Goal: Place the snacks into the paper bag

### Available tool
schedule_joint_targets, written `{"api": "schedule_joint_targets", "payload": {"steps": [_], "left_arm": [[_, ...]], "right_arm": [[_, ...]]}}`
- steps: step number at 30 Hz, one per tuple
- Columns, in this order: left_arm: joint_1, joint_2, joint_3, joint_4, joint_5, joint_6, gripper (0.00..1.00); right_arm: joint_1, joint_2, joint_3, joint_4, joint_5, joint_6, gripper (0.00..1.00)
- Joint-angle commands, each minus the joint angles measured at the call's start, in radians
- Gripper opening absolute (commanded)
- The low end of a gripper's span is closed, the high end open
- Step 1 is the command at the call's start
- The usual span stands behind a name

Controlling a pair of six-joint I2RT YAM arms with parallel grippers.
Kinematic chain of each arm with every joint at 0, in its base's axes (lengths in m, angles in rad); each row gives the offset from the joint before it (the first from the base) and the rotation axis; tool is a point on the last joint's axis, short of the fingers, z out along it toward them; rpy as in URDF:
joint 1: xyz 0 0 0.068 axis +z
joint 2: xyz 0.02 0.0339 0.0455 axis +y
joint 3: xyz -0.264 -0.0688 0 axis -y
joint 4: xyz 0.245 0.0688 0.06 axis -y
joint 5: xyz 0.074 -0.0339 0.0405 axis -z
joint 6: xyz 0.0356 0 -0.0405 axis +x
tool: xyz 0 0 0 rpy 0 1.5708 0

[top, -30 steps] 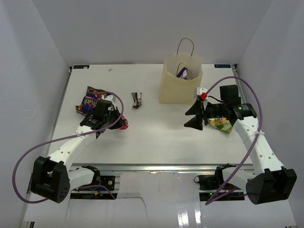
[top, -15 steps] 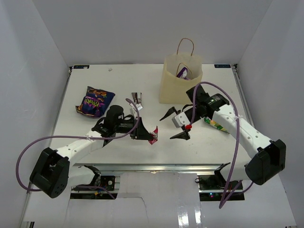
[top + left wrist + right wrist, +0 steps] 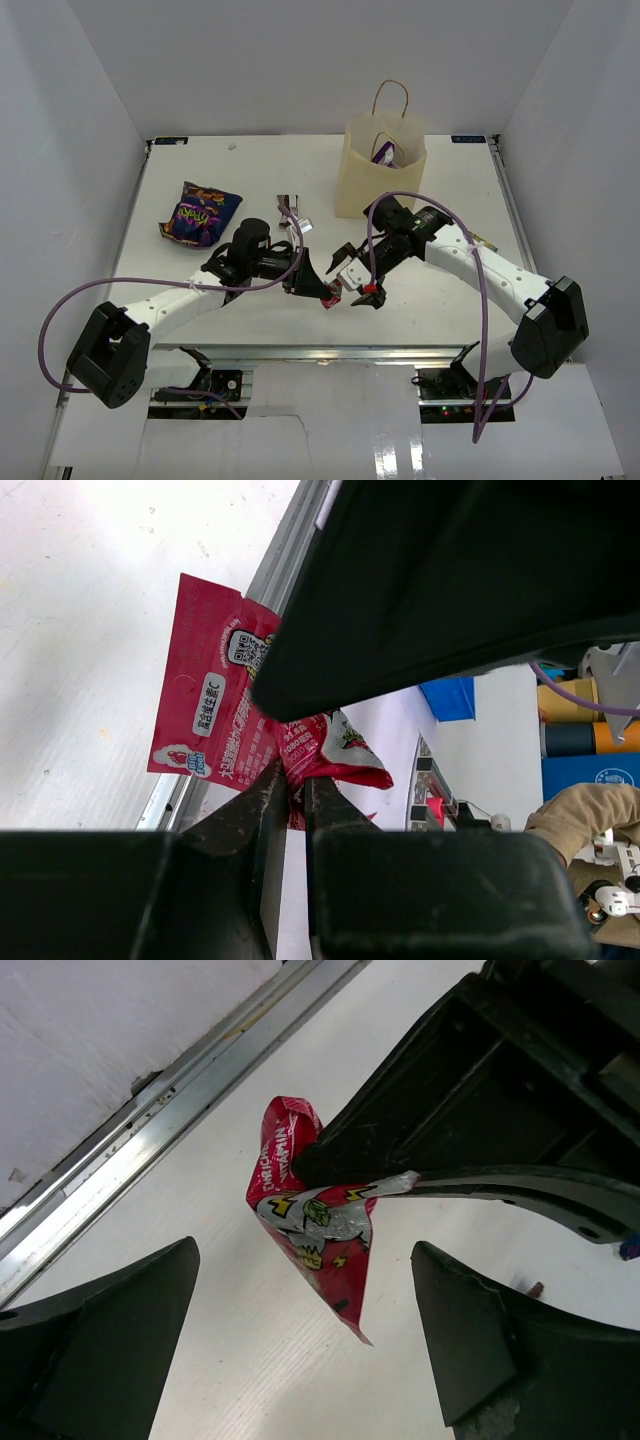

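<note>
My left gripper [image 3: 320, 288] is shut on a red-pink snack packet [image 3: 329, 294] and holds it well above the table near the front centre. The packet also shows in the left wrist view [image 3: 215, 705], pinched at its lower edge, and in the right wrist view [image 3: 310, 1215]. My right gripper [image 3: 356, 275] is open, and its fingers straddle the packet without touching it [image 3: 305, 1295]. The tan paper bag [image 3: 380, 185] stands upright at the back, with a purple packet [image 3: 385, 153] inside. A dark blue-purple bag [image 3: 200, 212] and a small brown packet [image 3: 290, 208] lie on the table.
The table's front metal rail [image 3: 330, 352] runs just below both grippers. The right arm's purple cable [image 3: 480, 290] loops over the right side of the table. White walls close in the left, right and back.
My left gripper carried the red-pink packet from the left side to the front centre. My right gripper swung left from beside the bag and now straddles the packet, open.
</note>
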Motion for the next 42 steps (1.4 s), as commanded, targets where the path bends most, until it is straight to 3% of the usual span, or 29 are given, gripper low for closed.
{"api": "schedule_joint_targets", "payload": {"steps": [1, 8, 12, 14, 21, 30, 35, 40, 42], "left_arm": [[-0.007, -0.02, 0.041, 0.031, 0.042, 0.008, 0.13], [-0.007, -0.041, 0.045, 0.033, 0.034, 0.003, 0.14], [-0.007, -0.049, 0.047, 0.035, 0.032, -0.003, 0.14], [-0.007, -0.054, 0.05, 0.035, 0.032, -0.005, 0.16], [-0.007, -0.094, 0.085, -0.028, -0.032, 0.025, 0.54], [0.001, -0.227, 0.237, -0.344, -0.268, 0.211, 0.67], [0.002, -0.362, 0.256, -0.525, -0.639, 0.232, 0.91], [0.004, -0.44, 0.174, -0.541, -0.788, 0.161, 0.96], [0.004, -0.456, 0.142, -0.532, -0.805, 0.129, 0.96]], "right_arm": [[0.023, 0.029, -0.012, 0.021, 0.032, 0.035, 0.91], [0.073, 0.041, -0.029, 0.07, 0.069, 0.11, 0.73], [0.078, 0.037, -0.023, 0.095, 0.088, 0.168, 0.46], [0.08, 0.025, -0.02, 0.092, 0.092, 0.174, 0.4], [0.078, -0.012, -0.036, 0.067, 0.086, 0.18, 0.17], [0.035, -0.094, -0.035, 0.066, 0.083, 0.266, 0.08], [-0.113, -0.097, 0.163, 0.096, -0.021, 0.504, 0.08], [-0.319, -0.019, 0.513, 0.374, -0.012, 1.044, 0.08], [-0.391, 0.043, 0.62, 0.472, 0.0, 1.171, 0.08]]}}
